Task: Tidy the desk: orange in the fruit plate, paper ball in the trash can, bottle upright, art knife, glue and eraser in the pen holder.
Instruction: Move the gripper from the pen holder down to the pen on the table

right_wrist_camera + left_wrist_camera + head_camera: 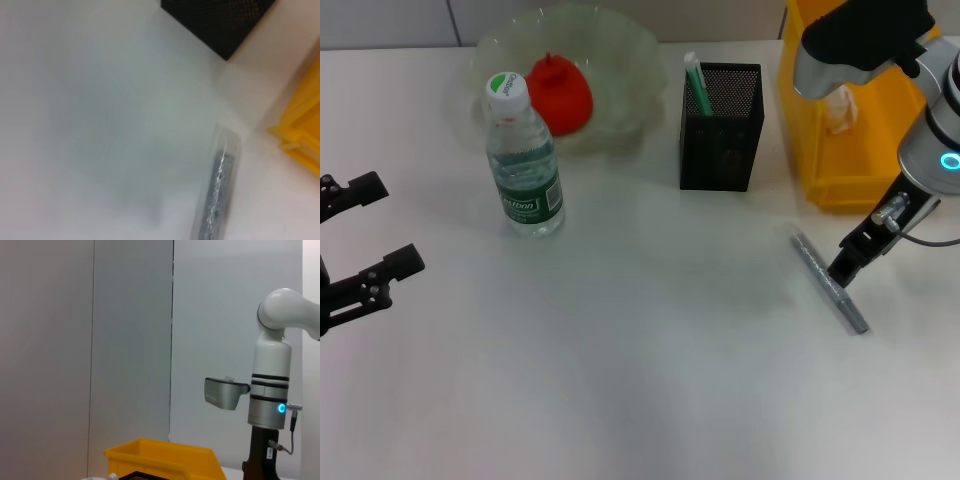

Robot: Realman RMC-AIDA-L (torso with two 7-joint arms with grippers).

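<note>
Art knife (830, 283) lay flat on the tabletop (640, 380), right under your right end effector (848, 266), which was down at it, touching or nearly so; you couldn't tell how far its fingers were parted. Pen holder (721, 125) stood behind and to that end effector's left, a green item upright inside. Yellow trash can (845, 140) sat just behind it. Bottle (522, 160) was upright, far to its left, next to the fruit plate (620, 60). Your left end effector (365, 240) was parked well away, fingers spread, holding nothing.
</note>
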